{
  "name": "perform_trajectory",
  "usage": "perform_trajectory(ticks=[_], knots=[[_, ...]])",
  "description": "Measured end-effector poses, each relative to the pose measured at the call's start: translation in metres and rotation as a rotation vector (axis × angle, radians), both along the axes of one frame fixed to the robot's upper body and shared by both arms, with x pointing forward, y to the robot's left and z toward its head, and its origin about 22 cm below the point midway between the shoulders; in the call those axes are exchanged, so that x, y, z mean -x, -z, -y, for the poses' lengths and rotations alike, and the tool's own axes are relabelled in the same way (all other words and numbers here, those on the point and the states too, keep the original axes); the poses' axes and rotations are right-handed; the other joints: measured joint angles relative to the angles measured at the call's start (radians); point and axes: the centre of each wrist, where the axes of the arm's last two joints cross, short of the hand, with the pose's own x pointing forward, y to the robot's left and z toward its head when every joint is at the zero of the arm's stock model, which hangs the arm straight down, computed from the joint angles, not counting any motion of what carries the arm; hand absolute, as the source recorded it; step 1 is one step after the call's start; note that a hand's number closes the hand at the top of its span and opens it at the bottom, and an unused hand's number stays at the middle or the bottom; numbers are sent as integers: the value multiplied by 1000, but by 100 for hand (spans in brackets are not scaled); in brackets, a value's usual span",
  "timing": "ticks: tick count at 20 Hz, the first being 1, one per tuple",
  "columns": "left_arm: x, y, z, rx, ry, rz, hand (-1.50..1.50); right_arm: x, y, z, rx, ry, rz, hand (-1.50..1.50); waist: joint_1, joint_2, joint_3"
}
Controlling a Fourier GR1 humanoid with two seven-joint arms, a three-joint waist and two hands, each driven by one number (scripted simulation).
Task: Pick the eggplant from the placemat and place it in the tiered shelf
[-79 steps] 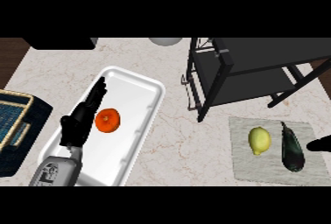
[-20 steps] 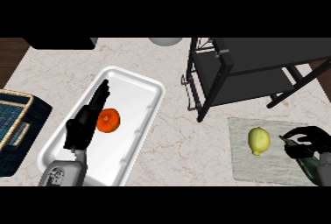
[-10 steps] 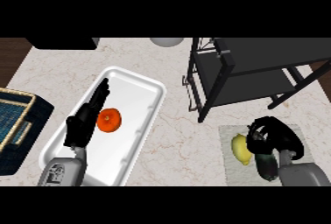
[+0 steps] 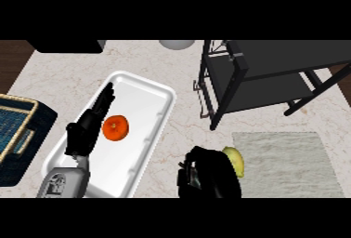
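A pale marble worktop (image 4: 171, 128) is filling the view from above. The right hand (image 4: 209, 174) is sitting at the worktop's near edge, just left of a grey placemat (image 4: 288, 162) that is lying toward the near right corner. Its black fingers are curling inward into a dark mass, but whether they are closing on anything cannot be told. The eggplant is not showing anywhere; the hand may be hiding it. A yellow lemon (image 4: 234, 160) is peeking out beside the right hand, at the placemat's left edge, touching or nearly touching the hand. The rest of the placemat is lying bare. Behind the placemat, a black tiered shelf (image 4: 274, 76) is standing at the far right of the worktop, its dark levels showing nothing on them. On the left half, a white tray (image 4: 154, 100) is lying at a slant, holding an orange round fruit (image 4: 115, 128) near its middle. The left hand (image 4: 89, 128) is resting over the tray's left rim, fingers straight and pointing away, holding nothing, just left of the fruit. A dark blue basket (image 4: 21, 135) is sitting at the worktop's left edge. A grey round object (image 4: 177, 44) is sitting at the far edge.
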Motion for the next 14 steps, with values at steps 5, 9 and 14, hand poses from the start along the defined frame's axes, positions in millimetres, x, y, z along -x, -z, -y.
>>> perform_trajectory(ticks=[5, 9, 14], knots=[[1, 1, 1, -1, -13, 1, 0, 36, -28, -25, -130, 8, 167, 150, -9, 2, 1], [-1, 1, -3, 1, -20, 5, 0, 42, -36, -29, -65, 53, 305, 150, -14, 2, 0], [2, -2, 4, 5, -16, 1, 0, 47, -69, -26, -36, 122, 458, 150, -17, 1, 0]])
